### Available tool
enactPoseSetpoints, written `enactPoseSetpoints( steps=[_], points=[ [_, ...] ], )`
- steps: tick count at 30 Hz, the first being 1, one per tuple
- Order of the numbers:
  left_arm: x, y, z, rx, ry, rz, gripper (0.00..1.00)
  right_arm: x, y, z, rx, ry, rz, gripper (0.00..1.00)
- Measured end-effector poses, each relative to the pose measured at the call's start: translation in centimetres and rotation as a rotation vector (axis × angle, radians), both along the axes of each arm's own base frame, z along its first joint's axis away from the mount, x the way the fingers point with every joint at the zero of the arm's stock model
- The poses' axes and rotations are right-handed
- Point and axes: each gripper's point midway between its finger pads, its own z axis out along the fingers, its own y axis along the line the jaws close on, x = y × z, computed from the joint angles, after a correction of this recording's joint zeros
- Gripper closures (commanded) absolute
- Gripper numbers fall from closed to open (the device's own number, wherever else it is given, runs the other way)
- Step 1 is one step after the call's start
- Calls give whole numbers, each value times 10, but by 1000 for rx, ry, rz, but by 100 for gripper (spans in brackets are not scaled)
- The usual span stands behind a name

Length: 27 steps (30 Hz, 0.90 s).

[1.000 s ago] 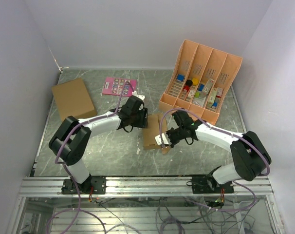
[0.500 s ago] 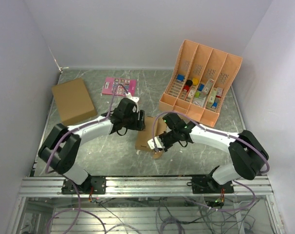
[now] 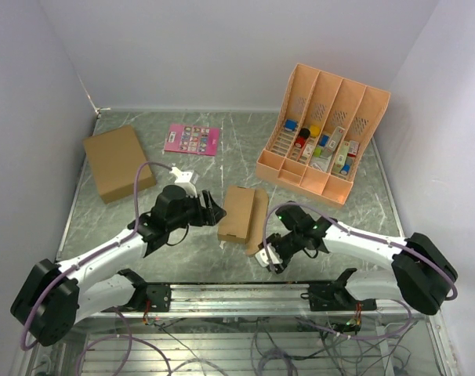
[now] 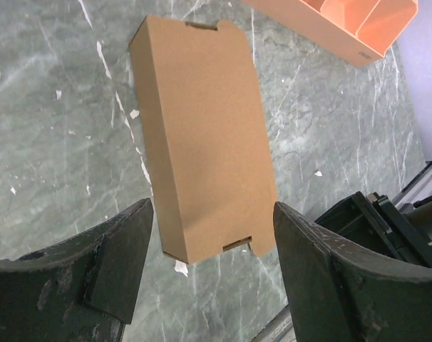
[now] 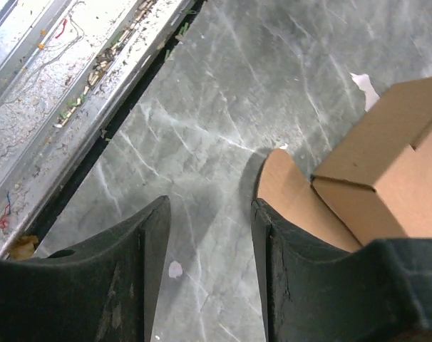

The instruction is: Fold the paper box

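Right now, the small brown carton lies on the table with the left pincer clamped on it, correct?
No: the carton does lie on the table, but the left pincer is open, jaws spread, not clamped. The left wrist view shows it.

paper box [image 3: 239, 213] unobstructed above, orange rack [image 3: 303, 179] beyond
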Motion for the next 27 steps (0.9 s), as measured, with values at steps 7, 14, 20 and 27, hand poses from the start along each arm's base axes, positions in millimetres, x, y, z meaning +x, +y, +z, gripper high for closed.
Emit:
enactPoseSetpoints(
  steps=[7,14,20,27],
  points=[
    [-1,-1,-9,-20,31,16,21,-3,14,-14,-8,-94,48,55],
    [-2,-13,-40,61,106,-22,21,11,27,-13,14,-192,18,60],
    [-5,-16,-59,101,145,-39,21,18,33,-14,21,-249,4,68],
    [-5,-15,-67,123,154,-42,22,25,30,-16,6,-288,-23,78]
  ],
)
